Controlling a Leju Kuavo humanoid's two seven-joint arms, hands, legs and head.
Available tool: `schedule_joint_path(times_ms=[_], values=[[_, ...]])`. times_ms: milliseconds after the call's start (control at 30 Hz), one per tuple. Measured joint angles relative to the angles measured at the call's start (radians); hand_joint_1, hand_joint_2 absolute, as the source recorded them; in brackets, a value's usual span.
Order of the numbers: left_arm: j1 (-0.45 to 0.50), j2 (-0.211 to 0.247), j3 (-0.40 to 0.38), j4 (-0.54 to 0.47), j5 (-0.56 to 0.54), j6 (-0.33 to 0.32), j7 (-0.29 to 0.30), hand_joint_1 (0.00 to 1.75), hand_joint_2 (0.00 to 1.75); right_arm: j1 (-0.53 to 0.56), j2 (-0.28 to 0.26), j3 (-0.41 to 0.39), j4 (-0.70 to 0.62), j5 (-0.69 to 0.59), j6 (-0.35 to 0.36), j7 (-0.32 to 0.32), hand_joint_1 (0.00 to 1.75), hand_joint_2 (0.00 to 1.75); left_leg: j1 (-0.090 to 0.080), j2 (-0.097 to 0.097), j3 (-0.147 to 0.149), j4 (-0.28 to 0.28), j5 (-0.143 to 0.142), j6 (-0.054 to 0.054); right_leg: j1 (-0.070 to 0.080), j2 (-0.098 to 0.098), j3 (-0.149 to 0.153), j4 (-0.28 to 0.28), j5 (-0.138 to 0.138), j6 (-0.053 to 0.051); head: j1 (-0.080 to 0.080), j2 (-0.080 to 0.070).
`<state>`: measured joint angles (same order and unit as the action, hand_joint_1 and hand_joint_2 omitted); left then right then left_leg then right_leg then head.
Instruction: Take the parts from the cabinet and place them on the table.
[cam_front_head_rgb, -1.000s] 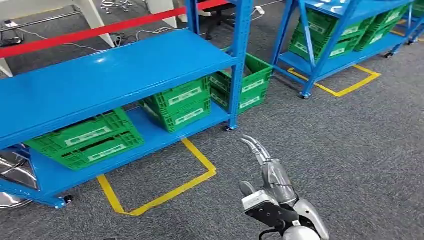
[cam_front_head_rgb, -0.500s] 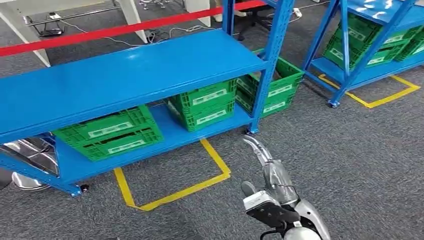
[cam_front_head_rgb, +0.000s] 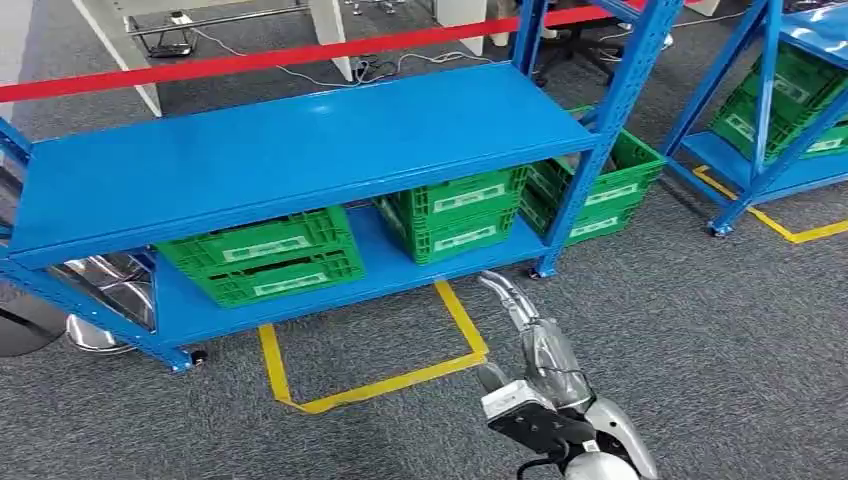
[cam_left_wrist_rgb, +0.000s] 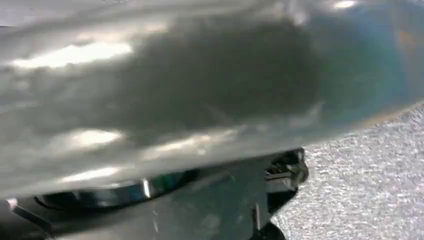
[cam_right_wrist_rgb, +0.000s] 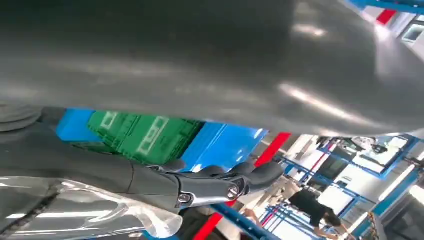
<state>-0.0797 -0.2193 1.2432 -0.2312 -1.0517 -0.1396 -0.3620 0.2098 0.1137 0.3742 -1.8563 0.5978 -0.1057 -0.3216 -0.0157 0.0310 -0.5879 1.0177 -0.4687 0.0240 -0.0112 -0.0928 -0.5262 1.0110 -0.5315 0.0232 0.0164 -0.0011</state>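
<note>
In front of me stands the long blue metal shelving rack (cam_front_head_rgb: 300, 150), low, with a wide bare top board and a lower board; behind it runs a red barrier bar (cam_front_head_rgb: 250, 62); a second blue rack (cam_front_head_rgb: 770, 110) stands well apart on my right. The floor is grey carpet (cam_front_head_rgb: 720, 350) with a yellow tape rectangle (cam_front_head_rgb: 380, 375) marked just before the rack.

On the lower board sit the green plastic crates (cam_front_head_rgb: 262, 262), which I judge to hold the parts; two stacked on the left, two stacked in the middle (cam_front_head_rgb: 455, 215); another stack is on the floor at the right end (cam_front_head_rgb: 600, 195) beyond the upright post. What is inside them I cannot see.

My right hand (cam_front_head_rgb: 520, 315) hangs low over the carpet, near the yellow tape, fingers stretched out forward and holding nothing; in the right wrist view the dark fingers (cam_right_wrist_rgb: 225, 185) lie straight. Of my left hand I cannot tell the state.

What could go wrong, in my judgement: the crates are deep under the top board, so my arm may strike the shelf edge or the post when I reach in; a crate may slide back instead of being gripped.

The crates carry white labels (cam_front_head_rgb: 255, 248); the writing is too small to read.
</note>
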Motion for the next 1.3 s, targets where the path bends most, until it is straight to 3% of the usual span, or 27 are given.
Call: schedule_joint_path(times_ms=[33, 67, 100, 167, 200, 233, 267, 300, 333, 367, 400, 500, 533, 567, 600, 667, 700, 733, 800, 833, 867, 900, 1000, 1033, 1067, 1100, 1300], values=[[0.003, -0.001, 0.001, 0.0, 0.0, 0.0, 0.0, 0.0, 0.0, -0.001, 0.0, 0.0, -0.001, 0.0, 0.0, 0.0, 0.0, 0.0, 0.013, -0.007, 0.012, -0.015, 0.008, 0.006, -0.004, 0.014, -0.005, 0.006, -0.011, 0.007, 0.001, 0.0], [0.001, -0.001, 0.002, 0.0, 0.0, 0.0, 0.0, 0.0, 0.0, -0.001, 0.0, 0.0, -0.002, 0.0, 0.0, -0.001, 0.0, 0.0, 0.013, -0.015, 0.015, -0.018, 0.009, 0.011, -0.002, 0.049, -0.017, 0.035, -0.029, 0.009, 0.005, 0.0], [-0.002, -0.002, 0.003, 0.0, 0.002, 0.0, 0.0, 0.0, 0.0, -0.001, 0.0, 0.0, -0.001, 0.0, 0.0, -0.001, 0.0, 0.0, 0.014, -0.022, 0.014, -0.018, 0.009, 0.014, -0.003, 0.073, -0.05, 0.103, -0.064, 0.008, 0.009, 0.0], [-0.004, -0.005, 0.005, 0.0, 0.002, 0.0, 0.0, 0.0, 0.0, 0.004, 0.0, -0.002, 0.0, 0.0, 0.0, 0.002, 0.0, 0.0, 0.012, -0.039, 0.014, -0.018, 0.007, 0.018, -0.003, 0.089, -0.138, 0.264, -0.127, 0.011, 0.011, 0.0], [-0.002, -0.005, 0.006, 0.0, 0.002, 0.0, 0.0, 0.0, 0.0, 0.003, 0.0, -0.001, 0.001, 0.0, 0.0, 0.002, 0.0, 0.0, 0.012, -0.047, 0.015, -0.017, 0.007, 0.018, -0.002, 0.09, -0.166, 0.306, -0.129, 0.013, 0.011, 0.0], [-0.001, -0.005, 0.006, 0.0, 0.002, 0.0, 0.0, 0.0, 0.0, 0.003, 0.0, -0.002, 0.001, 0.0, 0.0, 0.003, 0.0, 0.0, 0.012, -0.055, 0.016, -0.017, 0.006, 0.018, -0.003, 0.09, -0.171, 0.299, -0.106, 0.013, 0.011, 0.0], [-0.001, -0.005, 0.006, 0.0, 0.002, -0.001, 0.0, 0.0, 0.0, 0.003, 0.0, -0.002, 0.001, 0.0, 0.0, 0.003, 0.0, 0.0, 0.012, -0.065, 0.018, -0.016, 0.005, 0.017, -0.003, 0.09, -0.157, 0.257, -0.069, 0.013, 0.011, 0.0], [-0.002, -0.005, 0.007, 0.0, 0.002, -0.001, 0.0, 0.0, 0.0, 0.002, 0.0, -0.002, 0.002, 0.0, 0.001, 0.003, 0.0, 0.0, 0.013, -0.077, 0.021, -0.014, 0.002, 0.013, -0.005, 0.094, -0.118, 0.166, -0.01, 0.012, 0.011, 0.0], [-0.002, -0.006, 0.007, 0.0, 0.002, -0.002, 0.0, 0.0, 0.0, 0.002, 0.0, -0.002, 0.002, 0.0, 0.001, 0.003, 0.0, 0.0, 0.014, -0.088, 0.022, -0.009, -0.001, 0.008, -0.008, 0.109, -0.076, 0.071, 0.038, 0.011, 0.011, 0.0], [-0.003, -0.006, 0.007, 0.0, 0.002, -0.002, 0.0, 0.0, 0.0, 0.0, 0.0, -0.002, 0.002, 0.0, 0.001, 0.003, 0.0, 0.0, 0.013, -0.093, 0.018, -0.004, -0.005, 0.002, -0.013, 0.152, -0.054, 0.029, 0.03, 0.012, 0.011, 0.0], [-0.005, -0.006, 0.007, 0.0, 0.002, -0.002, 0.0, 0.0, 0.0, 0.001, 0.0, -0.002, 0.003, 0.0, 0.001, 0.003, 0.0, 0.0, 0.009, -0.103, 0.009, 0.009, -0.009, -0.004, -0.014, 0.158, -0.045, 0.016, 0.028, 0.007, 0.01, 0.0], [-0.001, -0.005, 0.007, 0.0, 0.002, -0.002, 0.0, 0.0, 0.0, -0.001, 0.0, -0.001, 0.003, 0.001, 0.003, 0.003, 0.0, 0.0, 0.016, -0.119, 0.005, 0.001, -0.001, -0.018, -0.006, 0.138, -0.047, 0.019, 0.032, -0.007, 0.011, 0.0], [-0.001, -0.004, 0.008, 0.0, 0.002, -0.002, 0.0, 0.0, 0.0, -0.004, 0.0, -0.001, 0.003, 0.001, 0.006, 0.004, 0.0, 0.0, 0.017, -0.117, 0.004, 0.006, -0.008, -0.022, -0.016, 0.126, -0.043, 0.013, 0.036, -0.014, 0.011, 0.0], [-0.002, -0.005, 0.008, 0.0, 0.002, -0.002, 0.0, 0.0, 0.0, -0.006, 0.0, -0.001, 0.003, 0.001, 0.008, 0.004, 0.0, 0.0, 0.013, -0.084, -0.005, 0.031, -0.024, -0.03, -0.014, 0.118, -0.038, 0.011, 0.033, -0.019, 0.005, 0.0], [-0.004, -0.005, 0.008, 0.0, 0.002, -0.002, 0.0, 0.0, 0.0, -0.007, 0.001, -0.001, 0.003, 0.001, 0.008, 0.004, 0.0, 0.0, 0.015, -0.064, -0.032, 0.086, -0.055, -0.036, -0.014, 0.106, -0.036, 0.011, 0.03, -0.026, -0.002, 0.0], [-0.007, -0.005, 0.008, 0.0, 0.002, -0.002, 0.0, 0.0, 0.0, -0.006, 0.001, -0.001, 0.003, 0.001, 0.011, 0.006, 0.0, 0.0, 0.02, -0.048, -0.11, 0.244, -0.121, -0.043, -0.01, 0.083, -0.034, 0.011, 0.027, -0.03, 0.0, 0.0], [-0.005, -0.005, 0.008, 0.0, 0.002, -0.002, 0.0, 0.0, 0.0, -0.007, 0.001, -0.001, 0.003, 0.001, 0.012, 0.006, 0.0, 0.0, 0.022, -0.045, -0.136, 0.294, -0.131, -0.045, -0.01, 0.072, -0.034, 0.011, 0.025, -0.031, -0.001, 0.0], [-0.003, -0.005, 0.008, 0.0, 0.002, -0.002, 0.0, 0.0, 0.0, -0.008, 0.001, -0.001, 0.003, 0.001, 0.012, 0.006, 0.0, 0.0, 0.022, -0.045, -0.138, 0.296, -0.119, -0.044, -0.009, 0.064, -0.032, 0.011, 0.025, -0.031, -0.001, 0.0], [-0.001, -0.005, 0.008, 0.0, 0.002, -0.002, 0.0, 0.0, 0.0, -0.009, 0.001, -0.001, 0.003, 0.001, 0.012, 0.008, 0.0, 0.0, 0.021, -0.043, -0.085, 0.186, -0.045, -0.037, -0.007, 0.049, -0.028, 0.011, 0.022, -0.029, -0.001, 0.0], [-0.002, -0.005, 0.008, 0.0, 0.002, -0.002, 0.0, 0.0, 0.0, -0.011, 0.002, -0.001, 0.003, 0.001, 0.012, 0.008, 0.0, 0.0, 0.018, -0.028, -0.034, 0.087, 0.0, -0.028, -0.006, 0.041, -0.024, 0.011, 0.02, -0.027, -0.001, 0.0], [-0.003, -0.004, 0.008, 0.0, 0.002, -0.002, 0.0, 0.0, 0.0, -0.013, 0.003, -0.001, 0.003, 0.001, 0.012, 0.007, 0.0, 0.0, 0.01, 0.004, 0.001, 0.017, 0.011, -0.017, -0.006, 0.034, -0.021, 0.011, 0.018, -0.025, 0.0, 0.0], [-0.007, -0.003, 0.008, 0.0, 0.002, -0.002, 0.0, 0.0, 0.0, -0.014, 0.003, -0.001, 0.003, 0.001, 0.012, 0.007, 0.0, 0.0, 0.002, 0.019, 0.008, 0.0, -0.004, -0.013, 0.002, 0.028, -0.023, 0.013, 0.014, -0.018, 0.0, 0.0], [-0.002, -0.004, 0.008, 0.0, 0.0, -0.002, 0.0, 0.0, 0.0, -0.016, 0.003, -0.001, 0.003, -0.012, 0.021, -0.001, 0.0, 0.0, 0.0, 0.0, 0.005, -0.005, 0.001, -0.008, -0.001, 0.013, -0.015, -0.002, 0.018, -0.005, 0.0, 0.0], [0.001, -0.004, 0.008, 0.0, -0.001, -0.002, 0.0, 0.0, 0.0, -0.016, 0.003, -0.002, 0.003, -0.02, 0.023, -0.006, 0.0, 0.0, 0.006, 0.0, 0.012, -0.015, 0.012, -0.023, 0.004, 0.015, -0.022, -0.003, 0.013, -0.026, 0.003, 0.0], [0.001, -0.004, 0.008, 0.0, -0.002, -0.002, 0.0, 0.0, 0.0, -0.018, 0.004, -0.002, 0.002, -0.026, 0.024, -0.011, 0.0, 0.0, 0.005, -0.001, 0.013, -0.015, 0.01, -0.022, 0.003, 0.016, -0.021, -0.006, 0.016, -0.035, 0.004, 0.0], [0.0, -0.004, 0.008, 0.0, -0.002, -0.002, 0.0, 0.0, 0.0, -0.019, 0.004, -0.002, 0.003, -0.027, 0.027, -0.011, 0.0, 0.0, 0.005, -0.001, 0.014, -0.015, 0.007, -0.018, 0.003, 0.016, -0.018, -0.009, 0.017, -0.025, 0.004, 0.0], [0.0, -0.005, 0.008, 0.0, -0.002, -0.003, 0.0, 0.0, 0.0, -0.018, 0.003, -0.003, 0.003, -0.03, 0.032, -0.011, 0.0, 0.0, 0.003, 0.0, 0.017, -0.015, 0.004, -0.01, 0.001, 0.02, 0.001, -0.024, 0.024, -0.008, 0.003, 0.0]])
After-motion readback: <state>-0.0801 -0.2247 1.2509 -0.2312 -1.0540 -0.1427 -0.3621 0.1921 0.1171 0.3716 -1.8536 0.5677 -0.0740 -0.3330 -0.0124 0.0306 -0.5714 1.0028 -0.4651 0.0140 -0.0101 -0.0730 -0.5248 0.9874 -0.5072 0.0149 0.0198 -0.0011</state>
